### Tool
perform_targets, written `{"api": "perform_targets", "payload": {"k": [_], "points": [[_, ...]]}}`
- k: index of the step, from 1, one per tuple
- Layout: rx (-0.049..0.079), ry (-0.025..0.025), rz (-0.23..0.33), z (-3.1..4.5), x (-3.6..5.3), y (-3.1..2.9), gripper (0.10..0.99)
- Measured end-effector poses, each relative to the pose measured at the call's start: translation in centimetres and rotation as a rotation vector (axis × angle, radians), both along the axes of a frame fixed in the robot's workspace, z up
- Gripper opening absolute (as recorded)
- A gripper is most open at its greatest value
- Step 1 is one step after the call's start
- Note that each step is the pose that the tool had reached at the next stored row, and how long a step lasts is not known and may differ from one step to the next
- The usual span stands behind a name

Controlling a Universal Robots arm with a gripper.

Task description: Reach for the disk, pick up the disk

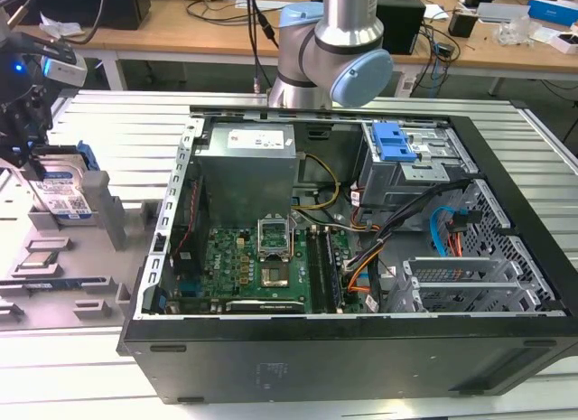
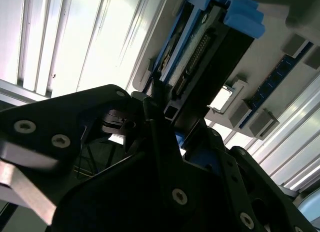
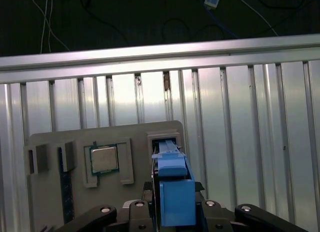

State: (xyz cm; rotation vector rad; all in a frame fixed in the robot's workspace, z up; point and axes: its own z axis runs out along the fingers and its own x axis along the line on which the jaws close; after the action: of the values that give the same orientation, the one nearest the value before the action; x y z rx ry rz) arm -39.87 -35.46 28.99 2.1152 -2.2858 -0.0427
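Observation:
The disk [image 1: 65, 192] stands on edge in a slot of the grey holder [image 1: 108, 223] at the exterior view's left, its white-and-blue label facing the camera. My gripper [image 1: 32, 163] comes down over its top. In the first wrist view the disk's blue frame [image 3: 174, 192] runs between my two dark fingers, which press close on both sides; my gripper [image 3: 175, 189] looks shut on it. The second wrist view shows the disk's connector edge [image 2: 200, 52] just past the fingertip [image 2: 152, 105]. The disk's lower end still sits in the slot.
A square silver processor chip [image 3: 104, 158] lies in a pocket of the holder beside the disk. An open computer case [image 1: 361, 257] takes up the middle and right of the slatted metal table [image 1: 117, 122]. The arm's base [image 1: 334, 50] rises behind the case.

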Motion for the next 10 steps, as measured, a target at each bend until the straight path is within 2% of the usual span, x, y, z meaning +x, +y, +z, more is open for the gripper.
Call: {"api": "perform_targets", "payload": {"k": [3, 10], "points": [[0.0, -0.0006, 0.0, 0.05, 0.0, 0.0, 0.373], [0.0, -0.0002, 0.0, 0.85, 0.0, 0.01, 0.373]]}}
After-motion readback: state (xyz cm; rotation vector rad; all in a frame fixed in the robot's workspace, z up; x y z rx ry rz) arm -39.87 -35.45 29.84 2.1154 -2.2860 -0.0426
